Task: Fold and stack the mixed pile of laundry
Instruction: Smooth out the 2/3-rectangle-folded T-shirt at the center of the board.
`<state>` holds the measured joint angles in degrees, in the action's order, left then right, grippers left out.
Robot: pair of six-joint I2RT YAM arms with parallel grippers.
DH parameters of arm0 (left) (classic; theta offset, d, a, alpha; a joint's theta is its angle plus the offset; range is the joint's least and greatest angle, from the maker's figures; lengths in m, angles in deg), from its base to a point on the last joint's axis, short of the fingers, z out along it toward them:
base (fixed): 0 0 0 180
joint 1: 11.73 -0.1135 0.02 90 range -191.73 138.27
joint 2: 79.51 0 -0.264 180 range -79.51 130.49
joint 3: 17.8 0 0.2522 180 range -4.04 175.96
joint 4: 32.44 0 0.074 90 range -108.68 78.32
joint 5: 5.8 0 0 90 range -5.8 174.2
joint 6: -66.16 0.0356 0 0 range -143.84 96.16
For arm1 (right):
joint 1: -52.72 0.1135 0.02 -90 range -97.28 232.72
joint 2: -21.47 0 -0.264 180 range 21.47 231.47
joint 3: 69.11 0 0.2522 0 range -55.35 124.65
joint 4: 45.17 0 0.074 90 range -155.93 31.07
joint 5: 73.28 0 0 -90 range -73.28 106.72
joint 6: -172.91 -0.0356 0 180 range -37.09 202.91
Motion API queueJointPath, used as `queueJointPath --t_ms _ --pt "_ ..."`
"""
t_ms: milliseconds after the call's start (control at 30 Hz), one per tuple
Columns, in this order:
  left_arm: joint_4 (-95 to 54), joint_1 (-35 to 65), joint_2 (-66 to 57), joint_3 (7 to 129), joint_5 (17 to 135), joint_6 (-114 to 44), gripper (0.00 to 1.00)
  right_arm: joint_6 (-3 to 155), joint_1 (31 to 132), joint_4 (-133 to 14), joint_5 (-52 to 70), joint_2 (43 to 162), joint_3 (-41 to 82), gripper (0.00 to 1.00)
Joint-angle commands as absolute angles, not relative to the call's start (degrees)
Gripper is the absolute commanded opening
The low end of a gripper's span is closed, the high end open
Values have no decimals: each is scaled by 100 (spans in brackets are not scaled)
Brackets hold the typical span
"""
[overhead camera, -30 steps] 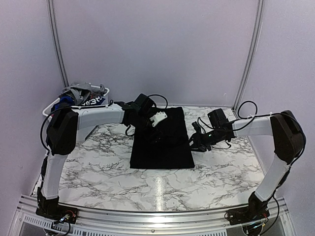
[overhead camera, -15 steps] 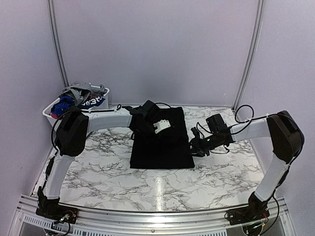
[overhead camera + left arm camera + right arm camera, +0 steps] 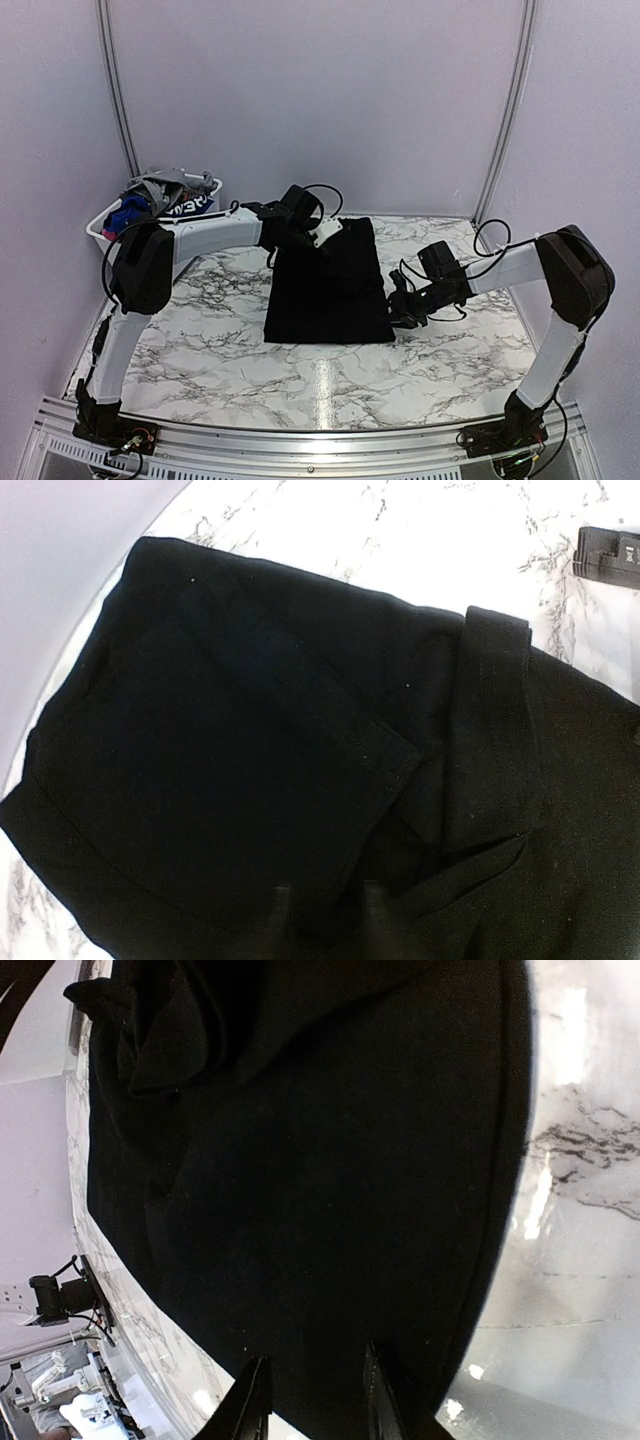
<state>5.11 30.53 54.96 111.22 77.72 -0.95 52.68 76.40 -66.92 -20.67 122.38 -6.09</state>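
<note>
A large black garment (image 3: 330, 285) lies folded flat as a rectangle in the middle of the marble table. My left gripper (image 3: 305, 250) is over its far left part. In the left wrist view the fingers (image 3: 275, 912) stand apart just above the black cloth (image 3: 250, 760), holding nothing. My right gripper (image 3: 396, 312) is at the garment's near right edge. In the right wrist view its open jaws (image 3: 315, 1400) rest over the cloth (image 3: 300, 1160). The rest of the laundry pile (image 3: 160, 192), grey and blue pieces, sits in the basket.
The white plastic basket (image 3: 100, 228) stands at the back left corner. The marble table (image 3: 200, 340) is walled by pale panels at the back and both sides. Black cables loop along my arms.
My left gripper has pulled back from the garment's middle toward its far edge. My right gripper has slid nearer along the right edge. The garment has not shifted.
</note>
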Motion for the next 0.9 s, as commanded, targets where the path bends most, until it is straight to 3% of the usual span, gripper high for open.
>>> queueJointPath --t_ms 0,67,233,667,767,867 --pt "461 2967 5494 10909 6953 -82 52 5215 7710 -6699 -1905 12266 -635 32" --pt "470 2967 5365 10720 6480 111 59 5215 7719 -6706 -1905 12287 -607 32" --pt "646 2967 5395 10680 5786 384 63 5206 7724 -6719 -1923 12323 -592 32" --pt "821 2967 6025 11062 5916 678 66 5228 7724 -6868 -1908 12369 -514 32" --pt "822 2967 6056 11117 5941 687 60 5235 7724 -6897 -1892 12390 -519 32" --pt "810 2954 6066 11217 6009 576 44 5266 7719 -6913 -1858 12411 -548 32"
